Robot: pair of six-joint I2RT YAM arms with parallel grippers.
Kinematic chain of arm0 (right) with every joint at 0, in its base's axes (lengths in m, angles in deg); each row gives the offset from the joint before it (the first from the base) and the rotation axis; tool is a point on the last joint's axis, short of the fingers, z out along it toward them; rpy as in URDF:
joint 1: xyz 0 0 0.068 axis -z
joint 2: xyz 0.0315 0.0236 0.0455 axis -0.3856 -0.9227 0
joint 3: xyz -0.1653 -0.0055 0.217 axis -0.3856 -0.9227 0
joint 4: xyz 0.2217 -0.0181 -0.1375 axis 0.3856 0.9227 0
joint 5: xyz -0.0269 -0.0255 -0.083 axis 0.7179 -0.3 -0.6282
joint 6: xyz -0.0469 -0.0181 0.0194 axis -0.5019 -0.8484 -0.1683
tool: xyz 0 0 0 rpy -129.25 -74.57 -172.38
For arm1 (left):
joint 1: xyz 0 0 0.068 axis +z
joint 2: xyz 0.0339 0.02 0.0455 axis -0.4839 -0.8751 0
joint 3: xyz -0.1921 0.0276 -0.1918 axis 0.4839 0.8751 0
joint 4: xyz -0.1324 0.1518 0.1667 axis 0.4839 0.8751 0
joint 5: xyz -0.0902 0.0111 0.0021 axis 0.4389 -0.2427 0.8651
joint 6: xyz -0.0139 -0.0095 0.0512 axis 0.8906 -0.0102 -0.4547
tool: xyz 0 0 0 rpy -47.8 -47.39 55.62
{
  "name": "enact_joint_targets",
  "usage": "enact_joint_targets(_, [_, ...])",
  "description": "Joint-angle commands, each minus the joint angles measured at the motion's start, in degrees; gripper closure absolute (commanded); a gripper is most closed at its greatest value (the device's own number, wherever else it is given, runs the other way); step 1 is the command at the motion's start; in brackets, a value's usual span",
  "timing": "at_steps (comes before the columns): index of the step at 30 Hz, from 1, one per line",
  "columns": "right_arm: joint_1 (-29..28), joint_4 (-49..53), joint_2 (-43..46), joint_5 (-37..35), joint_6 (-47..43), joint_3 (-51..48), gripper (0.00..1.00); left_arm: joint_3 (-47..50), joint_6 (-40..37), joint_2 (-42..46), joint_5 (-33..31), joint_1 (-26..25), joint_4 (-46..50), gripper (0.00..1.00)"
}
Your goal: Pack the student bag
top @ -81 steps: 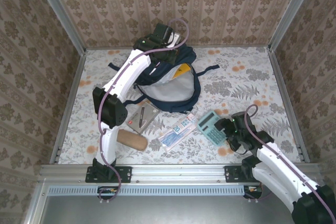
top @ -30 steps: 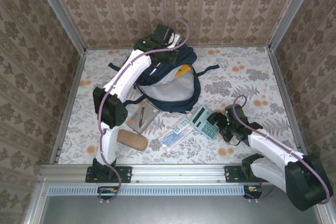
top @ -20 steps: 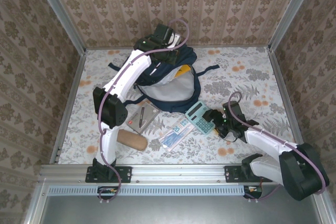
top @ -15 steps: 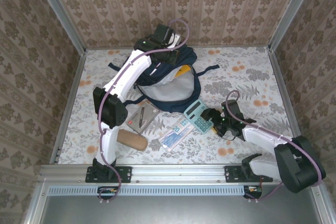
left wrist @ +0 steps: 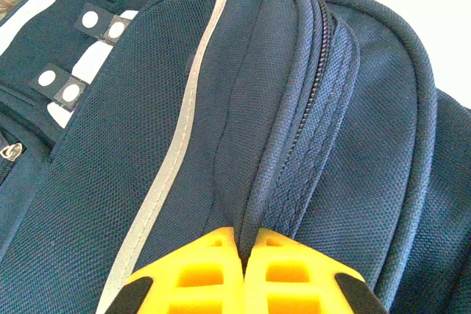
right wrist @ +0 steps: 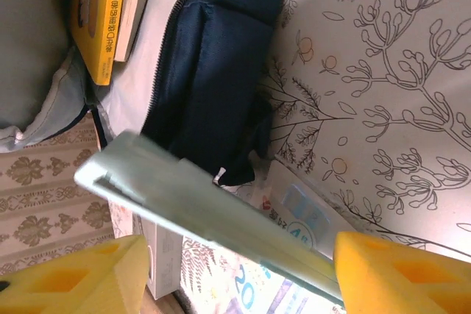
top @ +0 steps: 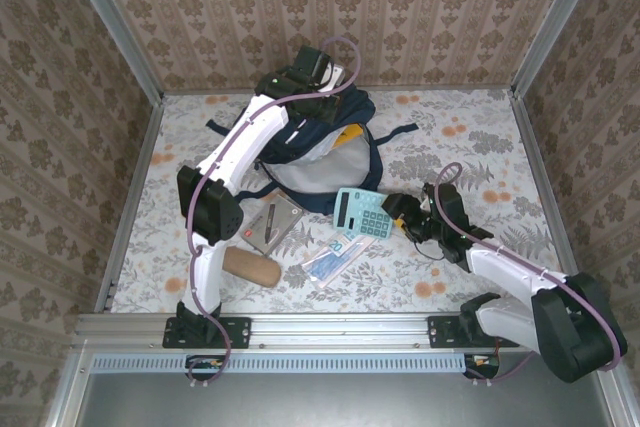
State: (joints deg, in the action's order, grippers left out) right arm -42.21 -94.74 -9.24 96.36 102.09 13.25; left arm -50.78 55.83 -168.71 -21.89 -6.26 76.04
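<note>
Evidently right end effector (right wrist: pixel 235 273) holds calculator (top: pixel 361 212); left (left wrist: pixel 245 244) (shut) pinches bag (left wrist: pixel 184 108).

Blue "20" on the white packet (right wrist: pixel 246 284); yellow book (right wrist: pixel 110 5) spine print illegible

A brown roll (top: pixel 250 266) and flat packet (top: pixel 330 259) lie near the teal calculator (top: pixel 360 212).

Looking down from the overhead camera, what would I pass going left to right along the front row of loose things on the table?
Brown cylindrical roll → clear plastic packet with blue print → teal calculator → right claw, gripping the calculator's edge.
</note>
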Motion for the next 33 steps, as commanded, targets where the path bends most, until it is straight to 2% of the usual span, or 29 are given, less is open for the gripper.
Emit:
enact_joint_targets(1, [0.2,-2.6,-2.2,2.1,-1.4,-0.3,0.32,-0.3,1.6,2.5,1.3,-0.3,-2.9,1.00])
enact_joint_targets(9, [0.2,1.8,-7.2,3.9,-8.1,3.3,0.27,0.6,1.6,3.2,1.5,-0.4,-3.1,1.00])
enact_joint_targets(13, [1.3,2.8,-6.9,5.4,-12.7,3.4,0.33,0.9,1.7,3.4,1.4,-0.4,-3.2,1.00])
enact_joint_targets(17, [2.7,-1.5,-7.3,9.8,-14.0,1.6,0.36,0.9,1.8,3.3,1.5,-0.5,-3.3,1.00])
enact_joint_targets(21, [3.1,-3.0,-10.7,14.4,-16.6,2.2,0.46,0.9,1.9,3.2,1.5,-0.6,-3.3,1.00])
enact_joint_targets(24, [3.4,-4.5,-12.1,15.8,-16.7,2.4,0.58,0.8,1.9,3.2,1.5,-0.6,-3.2,1.00])
enact_joint_targets(25, [3.4,-4.5,-12.1,15.8,-16.5,2.4,0.58,0.8,1.9,3.3,1.4,-0.6,-3.1,1.00])
enact_joint_targets(28, [3.4,-3.9,-10.4,15.6,-16.4,2.2,0.59,0.9,1.8,3.4,1.2,-0.6,-2.9,1.00])
enact_joint_targets(31, [3.4,-1.9,-7.3,15.1,-16.4,2.1,0.74,0.9,1.8,3.5,1.1,-0.6,-3.1,1.00])
enact_joint_targets(33, [3.5,-0.5,-5.0,14.7,-16.2,1.9,0.75,0.8,1.9,3.5,1.1,-0.6,-3.1,1.00])
